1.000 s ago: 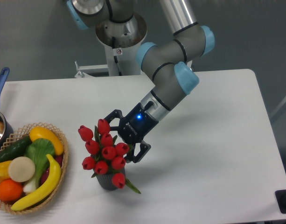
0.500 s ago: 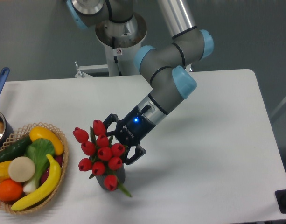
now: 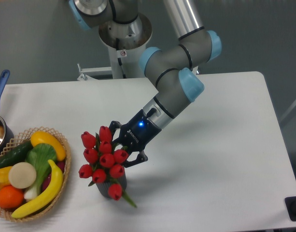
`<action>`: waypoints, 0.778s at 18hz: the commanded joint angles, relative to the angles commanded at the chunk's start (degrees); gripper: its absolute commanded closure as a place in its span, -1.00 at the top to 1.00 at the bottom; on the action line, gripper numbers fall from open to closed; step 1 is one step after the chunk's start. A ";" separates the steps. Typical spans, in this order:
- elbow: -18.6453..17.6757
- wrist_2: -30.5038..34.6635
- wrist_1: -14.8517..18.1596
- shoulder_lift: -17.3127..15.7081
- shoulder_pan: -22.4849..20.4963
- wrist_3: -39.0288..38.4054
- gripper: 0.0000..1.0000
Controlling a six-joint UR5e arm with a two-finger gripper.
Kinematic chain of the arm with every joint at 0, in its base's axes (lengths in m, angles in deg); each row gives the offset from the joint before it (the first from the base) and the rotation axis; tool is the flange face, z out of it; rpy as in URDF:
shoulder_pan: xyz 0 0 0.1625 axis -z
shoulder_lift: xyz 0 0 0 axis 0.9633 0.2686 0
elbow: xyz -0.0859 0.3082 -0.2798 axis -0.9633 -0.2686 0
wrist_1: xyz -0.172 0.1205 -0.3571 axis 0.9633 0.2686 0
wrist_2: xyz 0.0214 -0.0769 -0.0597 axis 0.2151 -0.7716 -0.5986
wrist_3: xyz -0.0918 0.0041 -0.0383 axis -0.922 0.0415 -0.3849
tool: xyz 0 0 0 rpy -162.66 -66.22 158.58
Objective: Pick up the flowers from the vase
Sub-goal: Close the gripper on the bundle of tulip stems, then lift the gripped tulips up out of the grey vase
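Observation:
The flowers (image 3: 105,159), a bunch of red tulip buds with green stems and leaves, stand in the small dark grey vase (image 3: 112,187) at the front left of the white table. The buds are pressed close together and cover most of the vase. My gripper (image 3: 125,145) reaches in from the right at bud height. Its dark fingers (image 3: 136,157) are closed in on the right side of the bunch, behind the buds. The stems between the fingers are hidden.
A wicker basket (image 3: 62,140) of fruit and vegetables stands just left of the vase. A pot with a blue handle (image 3: 0,87) sits at the left edge. The robot's base (image 3: 124,34) is at the back.
My gripper has moved slightly left and its fingers have drawn together. The buds have shifted and bunched tighter, and the vase has shifted slightly to the left.

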 joint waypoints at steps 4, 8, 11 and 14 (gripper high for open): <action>0.09 -0.09 0.00 -0.17 -0.09 -0.88 -0.20; 0.26 -1.32 0.00 -2.45 -0.35 -3.42 -0.19; 0.61 -2.20 0.00 -4.30 -0.44 -6.41 -0.19; 2.19 -2.29 0.09 -5.18 -0.53 -9.39 -0.19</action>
